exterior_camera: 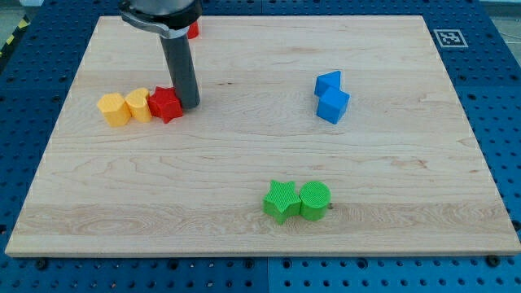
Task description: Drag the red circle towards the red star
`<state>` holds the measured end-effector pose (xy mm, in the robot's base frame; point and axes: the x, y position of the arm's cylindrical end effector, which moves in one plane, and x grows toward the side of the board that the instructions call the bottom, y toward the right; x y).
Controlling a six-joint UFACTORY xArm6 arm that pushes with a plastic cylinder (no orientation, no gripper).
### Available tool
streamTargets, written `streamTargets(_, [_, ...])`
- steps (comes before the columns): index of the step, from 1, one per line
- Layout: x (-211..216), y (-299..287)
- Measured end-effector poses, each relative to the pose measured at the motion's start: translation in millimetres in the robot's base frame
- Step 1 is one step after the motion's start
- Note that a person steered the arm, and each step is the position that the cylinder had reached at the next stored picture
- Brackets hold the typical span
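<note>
The red star [165,104] lies at the view's left on the wooden board [244,163], touching a yellow block [139,105]. My tip [190,105] stands just right of the red star, touching or almost touching it. A red block, likely the red circle [194,30], shows at the view's top edge of the board, mostly hidden behind the arm's body.
Two yellow blocks [115,110] sit side by side left of the red star. Two blue blocks [331,96] sit stacked close at the view's right. A green star [282,200] and a green circle [315,200] touch near the view's bottom.
</note>
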<state>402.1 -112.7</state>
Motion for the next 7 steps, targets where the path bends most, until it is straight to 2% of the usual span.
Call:
streamTargets(2, [-60.2, 0.6])
streamTargets(3, [-61.7, 0.6])
streamTargets(4, [-62.2, -39.8])
streamTargets(5, [-81.0, -69.1])
streamTargets(7, [-85.6, -82.5])
